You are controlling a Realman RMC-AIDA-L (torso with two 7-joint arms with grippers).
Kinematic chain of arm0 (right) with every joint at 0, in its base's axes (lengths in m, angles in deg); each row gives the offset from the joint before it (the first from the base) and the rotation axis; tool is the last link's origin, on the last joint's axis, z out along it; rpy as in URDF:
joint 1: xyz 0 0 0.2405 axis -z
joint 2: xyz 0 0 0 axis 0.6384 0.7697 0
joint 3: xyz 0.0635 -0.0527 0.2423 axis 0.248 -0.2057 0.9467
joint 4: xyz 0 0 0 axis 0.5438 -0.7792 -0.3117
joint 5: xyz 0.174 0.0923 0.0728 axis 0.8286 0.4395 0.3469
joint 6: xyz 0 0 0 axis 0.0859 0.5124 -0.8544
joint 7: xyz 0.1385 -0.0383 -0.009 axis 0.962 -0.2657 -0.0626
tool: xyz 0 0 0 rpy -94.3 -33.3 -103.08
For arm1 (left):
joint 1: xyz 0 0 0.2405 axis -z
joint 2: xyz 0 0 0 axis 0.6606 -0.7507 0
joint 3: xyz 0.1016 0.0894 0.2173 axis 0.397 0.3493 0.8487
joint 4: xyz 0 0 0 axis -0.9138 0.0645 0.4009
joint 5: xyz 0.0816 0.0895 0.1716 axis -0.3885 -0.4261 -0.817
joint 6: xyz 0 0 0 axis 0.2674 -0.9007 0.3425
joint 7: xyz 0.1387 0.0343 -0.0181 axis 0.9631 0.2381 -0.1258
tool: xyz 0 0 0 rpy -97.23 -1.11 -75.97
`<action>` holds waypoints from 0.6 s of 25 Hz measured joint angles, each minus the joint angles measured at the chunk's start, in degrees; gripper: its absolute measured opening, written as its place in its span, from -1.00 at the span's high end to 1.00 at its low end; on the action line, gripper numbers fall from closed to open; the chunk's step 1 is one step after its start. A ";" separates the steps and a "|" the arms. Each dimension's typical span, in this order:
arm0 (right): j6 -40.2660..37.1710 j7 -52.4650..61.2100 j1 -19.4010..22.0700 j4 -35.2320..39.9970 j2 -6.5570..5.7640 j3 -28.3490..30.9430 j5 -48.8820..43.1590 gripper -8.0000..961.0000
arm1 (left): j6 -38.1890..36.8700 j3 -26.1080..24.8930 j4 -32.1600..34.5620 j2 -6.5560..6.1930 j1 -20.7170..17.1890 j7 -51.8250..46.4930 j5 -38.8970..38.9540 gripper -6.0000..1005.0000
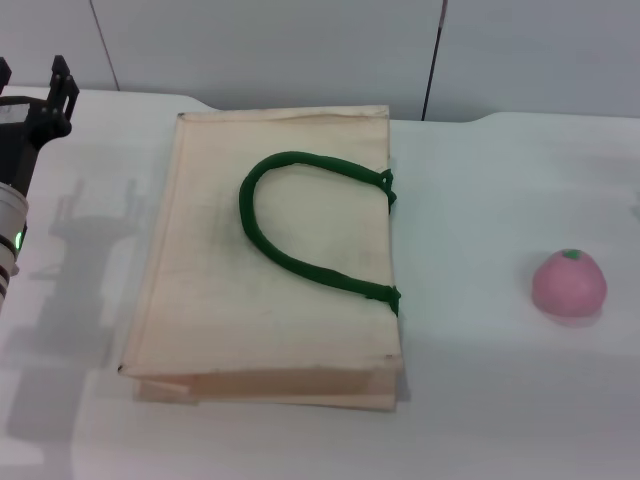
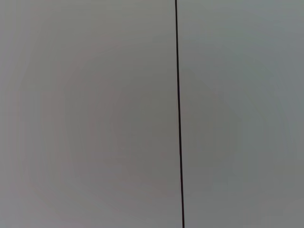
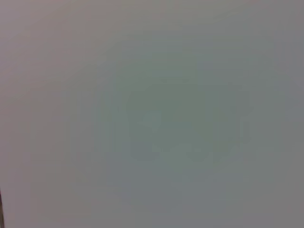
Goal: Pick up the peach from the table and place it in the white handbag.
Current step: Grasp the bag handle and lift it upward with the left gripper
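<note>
We judge the small round pink peach (image 1: 568, 283) may roll when grasped, while our left gripper (image 1: 38, 95), upper left, shows fingers perhaps open, the right unseen.

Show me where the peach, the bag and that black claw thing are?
peach (image 1: 568, 283): head view, middle of the pink fruit's rounded side.
white handbag (image 1: 210, 300): head view, bare cream cloth below the green handle.
left gripper (image 1: 38, 98): head view, between its black fingertips at the table's far left.
</note>
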 joint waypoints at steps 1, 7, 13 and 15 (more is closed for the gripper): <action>0.00 0.00 0.00 0.00 0.00 0.16 0.00 -0.86 | 0.00 0.00 0.00 0.00 0.01 0.00 0.00 -0.37; 0.00 0.00 0.03 0.00 0.00 0.49 0.00 -0.85 | 0.00 0.00 0.00 0.00 0.03 0.00 0.00 -0.37; -0.02 0.00 0.07 0.00 0.00 0.57 0.00 -0.85 | 0.07 0.00 0.00 0.00 0.05 0.00 0.00 -0.37; -0.07 0.00 0.07 0.00 0.00 0.57 0.00 -0.85 | 0.24 0.00 0.00 0.00 0.08 0.00 0.00 -0.37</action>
